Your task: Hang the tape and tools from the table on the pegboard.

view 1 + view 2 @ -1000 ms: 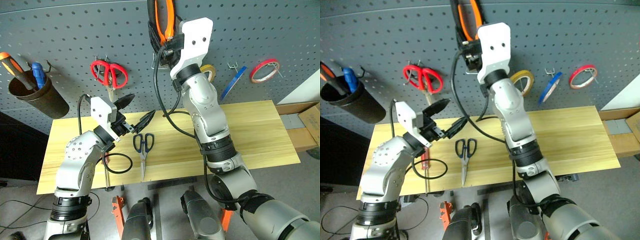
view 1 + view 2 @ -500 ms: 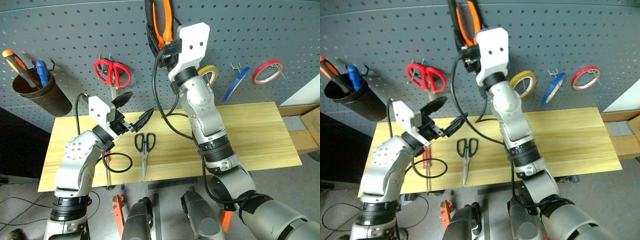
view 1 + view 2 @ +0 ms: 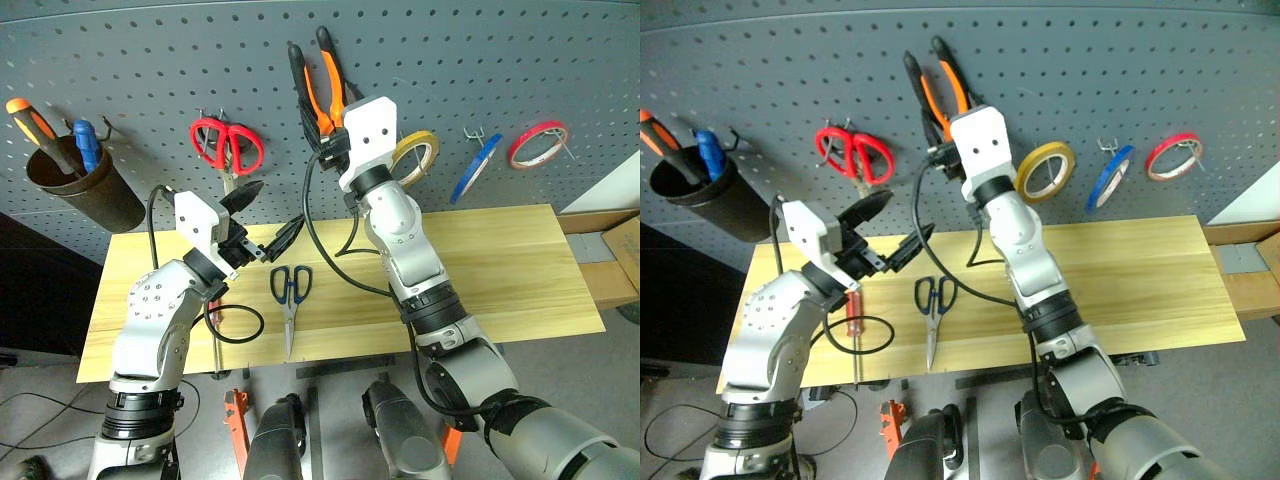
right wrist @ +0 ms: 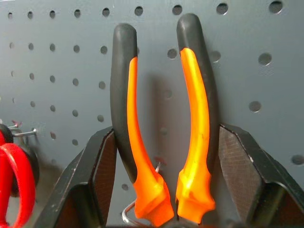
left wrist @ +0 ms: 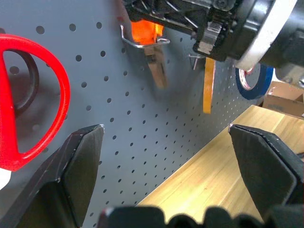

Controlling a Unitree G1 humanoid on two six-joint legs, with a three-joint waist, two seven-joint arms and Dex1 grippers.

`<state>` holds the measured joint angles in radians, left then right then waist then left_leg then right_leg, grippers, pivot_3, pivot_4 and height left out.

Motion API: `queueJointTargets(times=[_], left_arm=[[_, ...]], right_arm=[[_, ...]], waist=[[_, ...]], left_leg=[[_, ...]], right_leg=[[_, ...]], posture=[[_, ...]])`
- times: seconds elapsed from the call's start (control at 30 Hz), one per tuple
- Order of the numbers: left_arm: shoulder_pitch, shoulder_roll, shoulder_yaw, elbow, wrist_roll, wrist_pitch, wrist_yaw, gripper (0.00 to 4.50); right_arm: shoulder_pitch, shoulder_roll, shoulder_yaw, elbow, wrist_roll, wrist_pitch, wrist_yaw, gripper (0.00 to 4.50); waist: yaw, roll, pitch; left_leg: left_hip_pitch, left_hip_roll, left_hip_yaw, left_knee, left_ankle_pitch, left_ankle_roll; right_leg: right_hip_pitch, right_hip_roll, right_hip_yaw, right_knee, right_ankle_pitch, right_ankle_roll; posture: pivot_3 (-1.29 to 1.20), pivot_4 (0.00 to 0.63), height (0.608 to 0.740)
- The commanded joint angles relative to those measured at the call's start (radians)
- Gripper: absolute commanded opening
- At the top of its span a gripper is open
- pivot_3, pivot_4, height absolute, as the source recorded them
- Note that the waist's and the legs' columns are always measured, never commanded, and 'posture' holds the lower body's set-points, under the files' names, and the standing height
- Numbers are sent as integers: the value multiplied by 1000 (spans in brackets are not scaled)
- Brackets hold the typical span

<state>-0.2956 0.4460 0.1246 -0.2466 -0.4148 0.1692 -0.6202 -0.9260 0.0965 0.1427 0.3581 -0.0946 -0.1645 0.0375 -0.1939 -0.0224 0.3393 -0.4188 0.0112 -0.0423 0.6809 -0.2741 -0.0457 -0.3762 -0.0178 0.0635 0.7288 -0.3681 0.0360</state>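
Lowered since a second ago, the right tool [image 4: 161, 190] holds the orange-and-black pliers [image 3: 322, 80] against the pegboard [image 3: 520, 60], fingers [image 4: 247, 175] outside both handles, the pliers' head over a metal hook [image 5: 142, 43]. Unmoved, the left tool [image 3: 268, 225] hovers above the bench [image 3: 520, 270], spread wide and empty. Blue-handled scissors [image 3: 288, 300] and the red-handled screwdriver [image 3: 853, 325] lie on the bench. Blue tape [image 3: 472, 166] hangs on the pegboard.
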Motion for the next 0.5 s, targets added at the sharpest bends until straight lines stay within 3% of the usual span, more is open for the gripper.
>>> queueJointTargets(times=[0.03, 0.1, 0.13, 0.27, 0.5], left_arm=[[-8, -1, 13, -15, 4, -26, 4, 4500], [-10, -2, 11, -13, 6, -27, 6, 4500], [-9, -3, 10, -13, 7, -27, 8, 4500], [-2, -3, 7, -12, 14, -15, 16, 4500], [12, -20, -6, -2, 24, 2, 41, 4500]], right_arm=[[3, 5, -6, -31, -12, -13, -24, 2652], [16, 4, -14, -45, -11, 7, -30, 2652], [25, 1, -15, -56, -13, 25, -31, 3383], [84, -9, -8, -138, 5, 108, 2, 4475], [247, -63, 10, -387, 24, 288, 89, 4475]], waist=[[0, 0, 0], [1, -1, -1], [3, -2, -1], [3, -3, -2], [3, -5, -6]], left_leg=[[0, 0, 0, 0, 0, 0], [0, 0, 0, 0, 0, 0], [0, 0, 0, 0, 0, 0], [0, 0, 0, 0, 0, 0], [0, 0, 0, 0, 0, 0]], right_leg=[[0, 0, 0, 0, 0, 0], [0, 0, 0, 0, 0, 0], [0, 0, 0, 0, 0, 0], [0, 0, 0, 0, 0, 0], [0, 0, 0, 0, 0, 0]], posture=[[-157, 272, 740], [-158, 272, 740], [-159, 271, 740], [-165, 272, 740], [-177, 262, 740]])
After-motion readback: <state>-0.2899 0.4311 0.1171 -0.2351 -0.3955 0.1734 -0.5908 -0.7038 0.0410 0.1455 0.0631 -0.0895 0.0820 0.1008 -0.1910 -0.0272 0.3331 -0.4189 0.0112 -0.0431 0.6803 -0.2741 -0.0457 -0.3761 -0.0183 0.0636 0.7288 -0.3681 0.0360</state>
